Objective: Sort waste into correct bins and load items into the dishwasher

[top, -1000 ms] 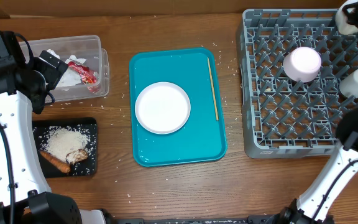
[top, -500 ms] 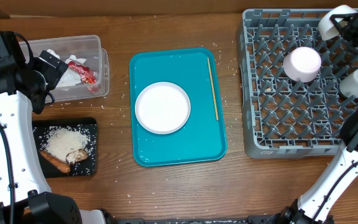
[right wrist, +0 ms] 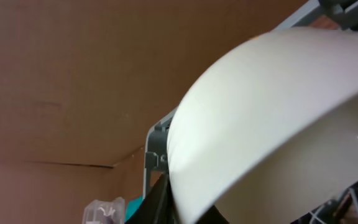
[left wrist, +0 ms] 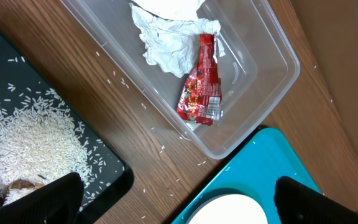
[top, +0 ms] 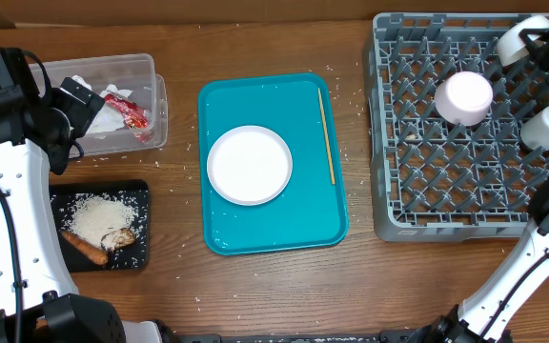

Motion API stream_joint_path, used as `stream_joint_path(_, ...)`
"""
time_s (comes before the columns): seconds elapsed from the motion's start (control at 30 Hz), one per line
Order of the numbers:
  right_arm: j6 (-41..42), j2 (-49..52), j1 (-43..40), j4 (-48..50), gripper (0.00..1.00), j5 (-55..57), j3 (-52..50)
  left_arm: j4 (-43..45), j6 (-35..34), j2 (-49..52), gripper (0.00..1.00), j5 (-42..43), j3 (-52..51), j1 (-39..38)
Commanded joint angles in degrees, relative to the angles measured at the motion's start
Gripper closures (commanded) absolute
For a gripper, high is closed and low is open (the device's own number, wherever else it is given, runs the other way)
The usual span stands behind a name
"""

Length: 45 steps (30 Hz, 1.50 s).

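Observation:
My right gripper (top: 539, 43) is shut on the rim of a white bowl (top: 516, 36) over the back right corner of the grey dishwasher rack (top: 446, 195). That bowl (right wrist: 260, 106) fills the right wrist view, with one dark finger (right wrist: 157, 200) against it. Another bowl (top: 463, 97) and a cup (top: 547, 126) sit in the rack. The white plate (top: 249, 164) and wooden stick (top: 326, 133) lie on the teal tray (top: 273, 227). My left gripper (top: 77, 101) (left wrist: 179, 202) hangs open by the clear tub (top: 112, 63), which holds a napkin (left wrist: 166, 40) and red wrapper (left wrist: 201, 84).
The black tray (top: 138, 191) at the front left holds rice (top: 98, 217), a carrot piece (top: 84, 249) and a brown chunk (top: 117, 236). Stray rice grains lie on the wood around the trays. A cardboard wall stands behind the rack (right wrist: 157, 140).
My right gripper has brought the bowl from the frame's top right edge down over the rack's back corner. The left arm has not moved.

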Motion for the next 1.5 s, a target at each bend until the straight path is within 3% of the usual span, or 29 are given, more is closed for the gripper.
stream_joint_path(0.0,2.0,-1.6,-1.1,-1.9,0.89,0.1,0.3,0.1,-0.3,-0.8,0.00,-0.4,1.0,0.0)
stream_joint_path(0.2,1.8,-3.1,-2.5,-10.2,0.87,8.8,2.8,0.1,-0.3,-0.8,0.00,-0.4,1.0,0.0)
stream_joint_path(0.33,1.5,-5.7,-3.1,-17.2,0.78,19.6,4.5,0.1,-0.3,-0.8,0.00,-0.4,1.0,0.0)
stream_joint_path(0.43,1.6,-8.2,-3.2,-21.1,0.59,26.8,5.8,0.1,-0.3,-0.8,0.00,-0.4,1.0,0.0)
stream_joint_path(0.47,2.1,-9.8,-3.2,-22.5,0.47,30.4,5.9,0.1,-0.4,-0.8,0.00,-0.4,1.0,0.0)
stream_joint_path(0.53,3.8,-11.8,-3.2,-23.9,0.32,33.7,5.9,0.1,-0.3,-0.8,0.00,-0.4,1.0,0.0)
stream_joint_path(0.67,7.2,-16.3,-3.2,-25.9,0.18,36.2,5.9,0.1,-0.3,-0.8,0.00,-0.4,1.0,0.0)
stream_joint_path(0.9,9.5,-23.8,-1.8,-27.7,0.18,37.5,5.9,0.1,-0.3,-0.8,0.00,-0.4,1.0,0.0)
stream_joint_path(1.03,9.4,-25.7,0.9,-27.9,0.18,46.0,5.9,0.1,-0.4,-0.8,0.00,-0.4,1.0,0.0)
stream_joint_path(1.07,9.4,-25.6,1.9,-27.8,0.22,49.2,5.9,0.1,-0.4,-0.8,0.00,-0.4,1.0,0.0)
stream_joint_path(1.23,7.8,-22.6,6.7,-25.2,0.75,59.8,5.5,0.1,-0.3,-0.8,0.00,-0.4,1.0,0.0)
stream_joint_path(1.47,-0.6,-13.2,11.4,-8.9,0.76,63.3,5.2,0.1,-0.3,-0.8,0.00,-0.4,1.0,0.0)
